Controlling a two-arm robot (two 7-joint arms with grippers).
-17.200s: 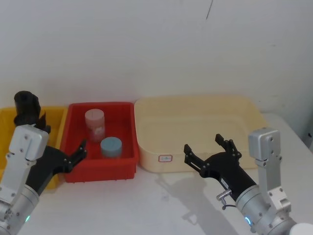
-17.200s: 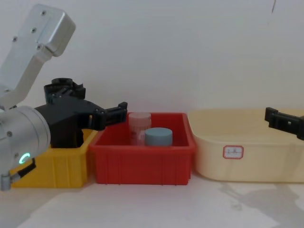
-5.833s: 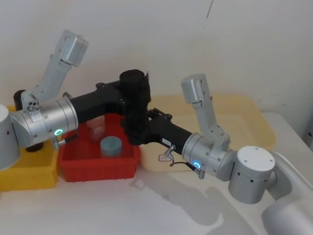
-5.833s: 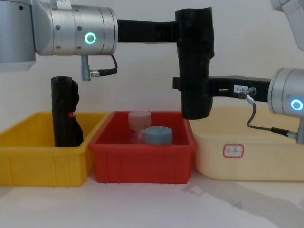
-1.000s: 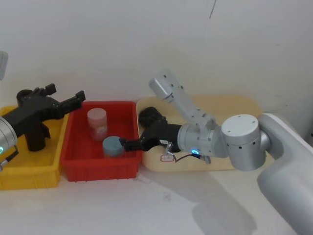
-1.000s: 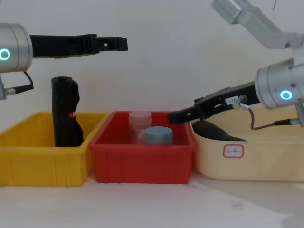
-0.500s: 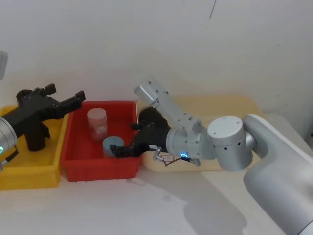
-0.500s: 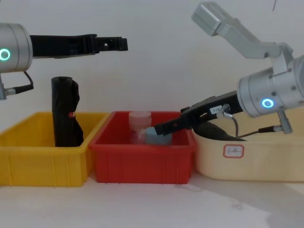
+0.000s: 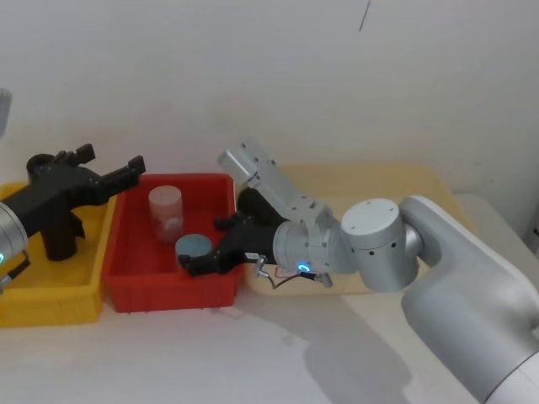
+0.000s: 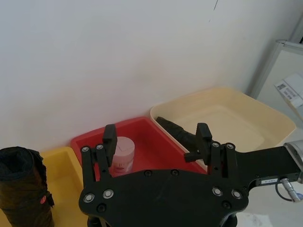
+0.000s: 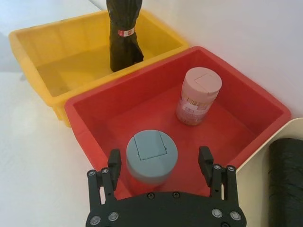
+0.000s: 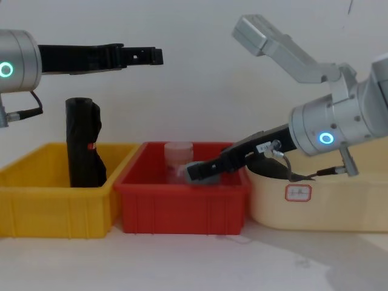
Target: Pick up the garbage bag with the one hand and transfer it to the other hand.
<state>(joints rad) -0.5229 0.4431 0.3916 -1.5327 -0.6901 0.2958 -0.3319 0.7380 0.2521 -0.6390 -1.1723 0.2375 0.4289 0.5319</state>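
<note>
Since a second ago, the right hand (image 9: pixel 202 261) has edged, spread and empty, lower over the blue-lidded jar (image 11: pixel 151 154), which could be struck; the left hand (image 12: pixel 140 56) is held high, spread and empty.

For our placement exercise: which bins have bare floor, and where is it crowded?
Cream tub: bare right of the garbage bag at its left end. Yellow bin: bare beside the red-marked black roll. Red bin is crowded: pink jar, blue-lidded jar, the open right gripper at the latter. Left gripper hangs open, high over the yellow bin's right edge.
</note>
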